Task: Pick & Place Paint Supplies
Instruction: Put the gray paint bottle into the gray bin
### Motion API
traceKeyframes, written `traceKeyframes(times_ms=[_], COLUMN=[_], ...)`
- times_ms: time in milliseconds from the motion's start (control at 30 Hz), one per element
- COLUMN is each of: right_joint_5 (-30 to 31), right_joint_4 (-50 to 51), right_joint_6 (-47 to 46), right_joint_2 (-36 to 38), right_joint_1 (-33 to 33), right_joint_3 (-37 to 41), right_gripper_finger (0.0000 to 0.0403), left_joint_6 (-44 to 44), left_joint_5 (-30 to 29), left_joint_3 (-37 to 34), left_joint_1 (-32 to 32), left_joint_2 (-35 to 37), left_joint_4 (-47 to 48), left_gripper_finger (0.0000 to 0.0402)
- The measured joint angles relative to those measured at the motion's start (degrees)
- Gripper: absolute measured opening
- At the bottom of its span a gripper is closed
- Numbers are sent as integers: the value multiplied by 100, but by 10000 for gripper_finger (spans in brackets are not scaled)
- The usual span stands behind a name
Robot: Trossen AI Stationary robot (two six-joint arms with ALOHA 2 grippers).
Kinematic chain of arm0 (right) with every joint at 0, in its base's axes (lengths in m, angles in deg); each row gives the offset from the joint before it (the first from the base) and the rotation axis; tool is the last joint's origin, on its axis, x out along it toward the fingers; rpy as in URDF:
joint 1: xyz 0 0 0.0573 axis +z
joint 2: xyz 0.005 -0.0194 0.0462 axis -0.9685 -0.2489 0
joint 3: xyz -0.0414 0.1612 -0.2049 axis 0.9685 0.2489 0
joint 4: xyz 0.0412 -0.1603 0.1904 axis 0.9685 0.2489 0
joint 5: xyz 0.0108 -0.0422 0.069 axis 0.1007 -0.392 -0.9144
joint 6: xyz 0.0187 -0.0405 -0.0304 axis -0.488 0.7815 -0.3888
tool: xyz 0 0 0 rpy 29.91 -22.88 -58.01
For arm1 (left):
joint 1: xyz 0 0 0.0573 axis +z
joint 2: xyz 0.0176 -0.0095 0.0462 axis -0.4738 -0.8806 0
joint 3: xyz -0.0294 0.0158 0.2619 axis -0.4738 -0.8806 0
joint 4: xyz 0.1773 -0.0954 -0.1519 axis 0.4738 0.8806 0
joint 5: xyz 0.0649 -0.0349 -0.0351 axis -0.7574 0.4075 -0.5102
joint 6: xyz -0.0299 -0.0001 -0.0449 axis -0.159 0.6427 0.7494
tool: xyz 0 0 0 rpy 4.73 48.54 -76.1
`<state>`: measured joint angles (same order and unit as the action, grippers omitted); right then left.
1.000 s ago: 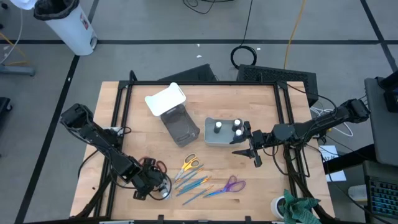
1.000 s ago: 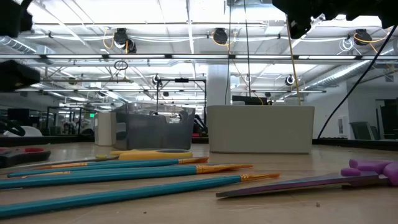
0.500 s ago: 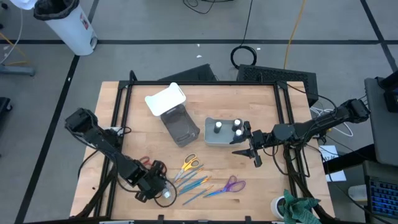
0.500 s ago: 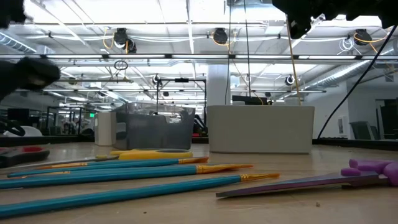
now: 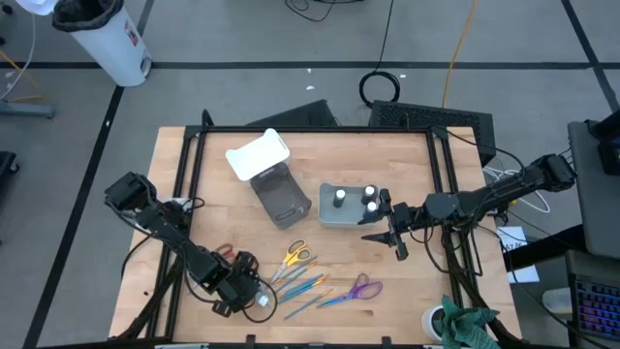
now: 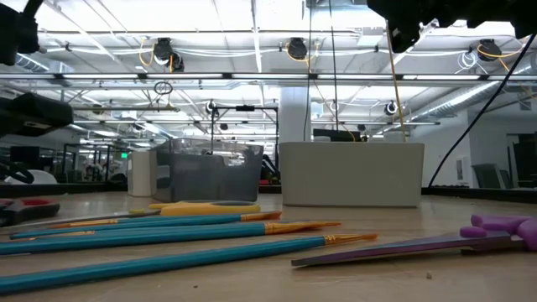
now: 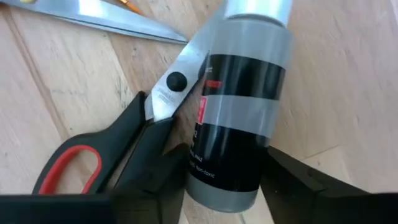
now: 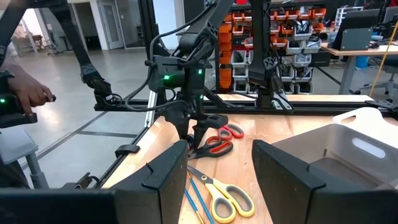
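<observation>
Your left end effector [image 7: 224, 186] sits low on the surface [image 5: 387, 281], fingers part open around a dark bottle [image 7: 242, 118] lying just beside the red scissors [image 7: 118, 149]. Your right end effector [image 5: 397, 242], part open and empty, hovers beside the grey tray [image 5: 329, 215].

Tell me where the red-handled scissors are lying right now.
In the high view, the red-handled scissors lie near the table's front left, beside the left gripper and left of the yellow scissors.
</observation>
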<state>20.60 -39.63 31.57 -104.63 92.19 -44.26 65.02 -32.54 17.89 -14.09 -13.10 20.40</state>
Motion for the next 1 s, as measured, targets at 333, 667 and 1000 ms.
traceKeyframes(times_ms=[333,667,1000], right_joint_5=[0,0,3], right_joint_4=[-9,-18,-16], right_joint_6=[-105,-105,-105], right_joint_2=[0,0,-2], right_joint_1=[0,0,0], right_joint_3=[0,0,0], right_gripper_finger=[171,171,171], left_joint_6=[977,1598,-1744], left_joint_5=[284,-2230,-2195], left_joint_3=[-13,-6,0], left_joint_1=[145,692,1999], left_joint_2=[715,1674,647], left_joint_4=[23,-886,-5076], left_gripper_finger=[125,127,125])
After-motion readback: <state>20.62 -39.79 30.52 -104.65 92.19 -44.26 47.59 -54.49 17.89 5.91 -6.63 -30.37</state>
